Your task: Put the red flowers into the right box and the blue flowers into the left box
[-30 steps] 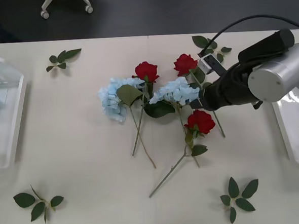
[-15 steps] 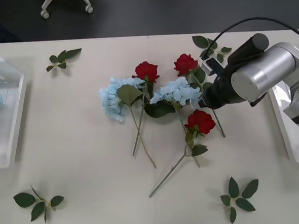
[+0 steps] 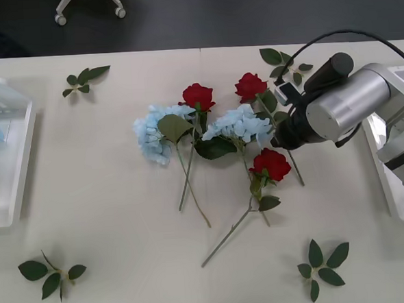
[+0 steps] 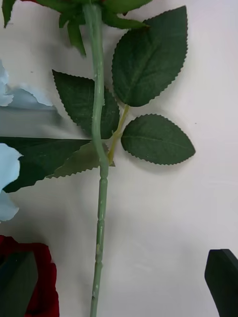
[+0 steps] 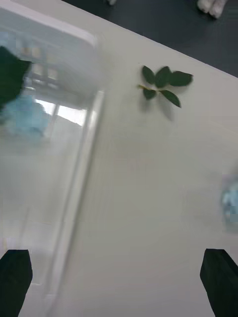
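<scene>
Red flowers are what my right gripper is after. It sits low over the table by the pile's right side, jaws spread, with the thin green stem of the upper-right rose running between the fingers in the right wrist view; nothing is pinched yet.

To do this well, I judge I should close on the bare ribbed part of the stem below the leaf cluster, so the leaves don't bunch in the jaws. I should centre the stem before squeezing, since it lies nearer one finger than the other. A straight lift matters too: a blue bloom's leaf overlaps the stem, and the lower rose lies just beside it, so a sideways drag could pull them along.

My left gripper hangs open above the edge of the left box, where one pale blue cluster already lies.

Counting: three red flowers on the table, namely the upper-right one, the centre one and the lower one. Two blue flowers lie in the pile, one on the left and one in the middle. There are two boxes, with the right box partly behind my arm. Four loose leaf sprigs lie scattered around.
</scene>
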Action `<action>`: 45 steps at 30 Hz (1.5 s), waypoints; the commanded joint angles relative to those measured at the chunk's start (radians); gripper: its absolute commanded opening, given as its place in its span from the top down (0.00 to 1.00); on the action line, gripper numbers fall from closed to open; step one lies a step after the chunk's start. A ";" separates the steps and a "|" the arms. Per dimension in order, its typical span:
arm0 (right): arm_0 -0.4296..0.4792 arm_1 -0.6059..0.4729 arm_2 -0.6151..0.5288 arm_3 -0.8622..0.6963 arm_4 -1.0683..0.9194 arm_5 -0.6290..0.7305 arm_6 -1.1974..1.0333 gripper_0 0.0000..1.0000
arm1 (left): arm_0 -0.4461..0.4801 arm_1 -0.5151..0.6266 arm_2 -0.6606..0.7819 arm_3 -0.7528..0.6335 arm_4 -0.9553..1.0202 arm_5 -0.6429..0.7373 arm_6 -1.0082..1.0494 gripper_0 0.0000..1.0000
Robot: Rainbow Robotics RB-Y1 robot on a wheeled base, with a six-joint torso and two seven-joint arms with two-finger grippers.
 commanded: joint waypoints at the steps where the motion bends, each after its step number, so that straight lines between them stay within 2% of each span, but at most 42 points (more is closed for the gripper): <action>1: -0.032 0.015 0.017 -0.002 0.009 -0.009 -0.070 0.00 | 0.026 -0.009 -0.069 -0.133 0.023 0.010 0.021 0.00; 5: -0.032 0.015 0.025 0.004 -0.002 -0.021 -0.080 0.00 | 0.012 -0.096 -0.117 -0.193 -0.014 0.010 0.039 0.00; 10: -0.032 0.013 0.036 0.025 -0.036 -0.080 -0.097 0.00 | -0.022 -0.285 -0.183 -0.268 -0.166 0.010 0.068 0.00; 13: -0.032 0.015 0.045 0.025 -0.028 -0.086 -0.108 0.00 | -0.045 -0.346 -0.242 -0.303 -0.258 0.010 0.159 0.00; 17: -0.032 0.021 0.046 0.036 -0.024 -0.087 -0.120 0.00 | -0.097 -0.354 -0.356 -0.332 -0.405 0.063 0.292 0.00; 23: -0.032 0.041 0.046 0.064 0.004 -0.109 -0.139 0.00 | -0.226 -0.351 -0.465 -0.329 -0.551 0.238 0.453 0.00; 30: -0.046 0.056 0.063 0.133 0.004 -0.166 -0.153 0.00 | -0.340 -0.351 -0.589 -0.260 -0.698 0.374 0.614 0.00; 38: -0.046 0.090 0.076 0.151 0.062 -0.175 -0.159 0.00 | -0.442 -0.352 -0.747 -0.107 -0.821 0.399 0.768 0.00; 45: -0.046 0.104 0.106 0.172 0.099 -0.199 -0.160 0.00 | -0.508 -0.395 -0.819 0.021 -0.873 0.399 0.783 0.00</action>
